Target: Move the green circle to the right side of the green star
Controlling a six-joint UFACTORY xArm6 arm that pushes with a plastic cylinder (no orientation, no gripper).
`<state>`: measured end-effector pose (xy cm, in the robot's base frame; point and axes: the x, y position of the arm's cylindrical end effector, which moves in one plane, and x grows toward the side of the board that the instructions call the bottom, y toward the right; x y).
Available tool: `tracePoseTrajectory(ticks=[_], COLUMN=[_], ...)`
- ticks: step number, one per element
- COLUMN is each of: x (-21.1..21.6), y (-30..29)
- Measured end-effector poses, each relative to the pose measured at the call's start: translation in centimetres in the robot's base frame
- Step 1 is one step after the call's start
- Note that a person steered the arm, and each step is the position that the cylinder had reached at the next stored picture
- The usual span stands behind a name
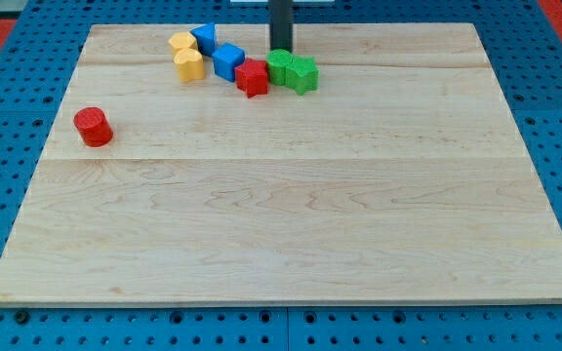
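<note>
Two green blocks sit touching near the view's top centre. The left one (280, 66) looks rounder, like the green circle. The right one (303, 75) has a more pointed outline, like the green star. So the rounder block lies at the star's left. My tip (280, 51) stands just above the rounder green block in the view, at or very near its far edge; I cannot tell whether they touch.
A red star-like block (253, 78) touches the rounder green block's left side. Two blue blocks (228, 60) (204, 38) and two yellow blocks (189, 64) (181, 43) cluster further left. A red cylinder (94, 127) stands alone at the view's left.
</note>
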<state>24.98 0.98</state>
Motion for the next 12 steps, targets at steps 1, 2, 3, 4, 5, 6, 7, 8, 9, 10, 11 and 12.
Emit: tracePoseTrajectory(ticks=[1,2,3,4,5,6,7,8,9,10,11,12], x=[1.1,-1.0,-1.2,1.5,3.3,3.3,3.3,3.4,3.4,3.4,3.8,6.4], y=[0.2,-3.1,-5.8,-6.1,-5.8,-3.1,-1.2,0.9,2.0,2.1,4.5,7.7])
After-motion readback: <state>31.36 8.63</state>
